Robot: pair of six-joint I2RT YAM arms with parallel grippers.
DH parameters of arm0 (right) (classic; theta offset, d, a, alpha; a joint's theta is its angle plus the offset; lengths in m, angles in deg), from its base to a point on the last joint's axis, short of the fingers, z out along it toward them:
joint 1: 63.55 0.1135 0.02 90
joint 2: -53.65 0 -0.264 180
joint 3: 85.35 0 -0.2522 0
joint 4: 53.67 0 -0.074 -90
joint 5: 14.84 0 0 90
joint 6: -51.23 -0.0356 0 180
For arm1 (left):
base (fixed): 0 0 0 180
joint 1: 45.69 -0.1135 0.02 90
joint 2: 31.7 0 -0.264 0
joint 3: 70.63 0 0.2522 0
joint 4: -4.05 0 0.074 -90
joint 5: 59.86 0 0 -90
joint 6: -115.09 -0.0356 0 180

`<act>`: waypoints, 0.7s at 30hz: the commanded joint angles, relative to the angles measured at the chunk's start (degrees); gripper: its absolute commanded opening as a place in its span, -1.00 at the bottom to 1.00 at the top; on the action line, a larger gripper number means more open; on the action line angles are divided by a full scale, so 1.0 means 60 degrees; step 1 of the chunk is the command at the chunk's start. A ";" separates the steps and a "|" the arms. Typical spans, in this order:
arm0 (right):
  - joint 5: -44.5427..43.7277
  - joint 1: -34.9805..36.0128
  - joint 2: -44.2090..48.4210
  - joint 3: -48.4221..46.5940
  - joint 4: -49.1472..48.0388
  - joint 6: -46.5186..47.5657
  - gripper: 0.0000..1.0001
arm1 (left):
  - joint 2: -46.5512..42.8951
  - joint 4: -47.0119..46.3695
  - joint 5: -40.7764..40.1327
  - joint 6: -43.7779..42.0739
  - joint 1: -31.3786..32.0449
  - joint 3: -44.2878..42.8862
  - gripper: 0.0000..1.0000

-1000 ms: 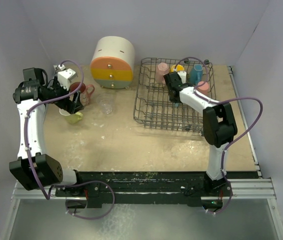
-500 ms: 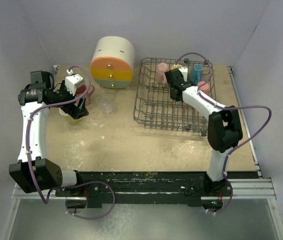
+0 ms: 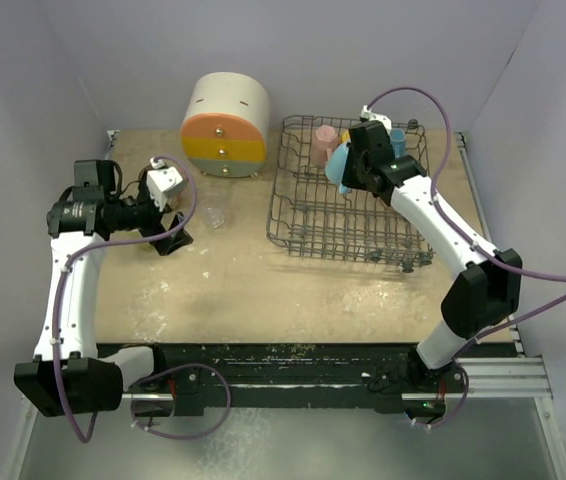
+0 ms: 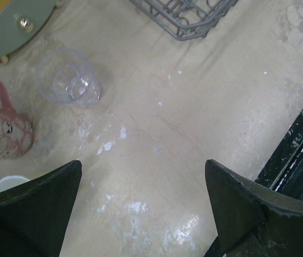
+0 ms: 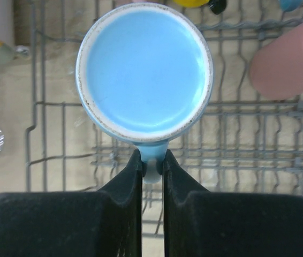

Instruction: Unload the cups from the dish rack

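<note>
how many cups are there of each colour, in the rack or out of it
blue: 2, light blue mug, blue tumbler
pink: 2, pink cup, salmon cup
yellow cup: 1
pink patterned mug: 1
clear glass: 1
pale cup, mostly hidden: 1
total: 8

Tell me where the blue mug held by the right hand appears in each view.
Top view: blue mug over the dish rack's far side, held by the right hand.
Right wrist: centre of picture, handle pinched in the hand.
Left wrist: not in it.
Shared landmark: the dish rack.
</note>
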 commanded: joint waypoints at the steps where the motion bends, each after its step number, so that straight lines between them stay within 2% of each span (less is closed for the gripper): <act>1: 0.1819 0.0118 0.1125 -0.0563 -0.0346 -0.0757 -1.00 | -0.0703 -0.1315 0.1259 -0.0365 0.0381 0.0661 0.99; 6: 0.3925 0.0649 0.1974 0.0266 -0.1099 -0.1745 -1.00 | -0.1522 -0.2502 0.2142 -0.0796 0.0708 0.1493 0.99; 9: 0.5708 0.0921 0.2518 0.1291 -0.2679 -0.2891 -1.00 | -0.1666 -0.2791 0.2324 -0.1154 0.0903 0.1601 0.99; 12: 0.7553 0.1213 0.3061 0.2744 -0.5275 -0.4479 -1.00 | -0.1730 -0.2966 0.2577 -0.1582 0.0962 0.1671 0.99; 18: 0.8688 0.1788 0.3593 0.5190 -0.9837 -0.7492 -1.00 | -0.2401 -0.4025 0.2884 -0.1102 0.0977 0.2257 0.99; 21: 0.8746 0.2223 0.3503 0.5774 -1.1372 -0.8455 -1.00 | -0.2592 -0.4274 0.3085 -0.0853 0.0978 0.2362 0.94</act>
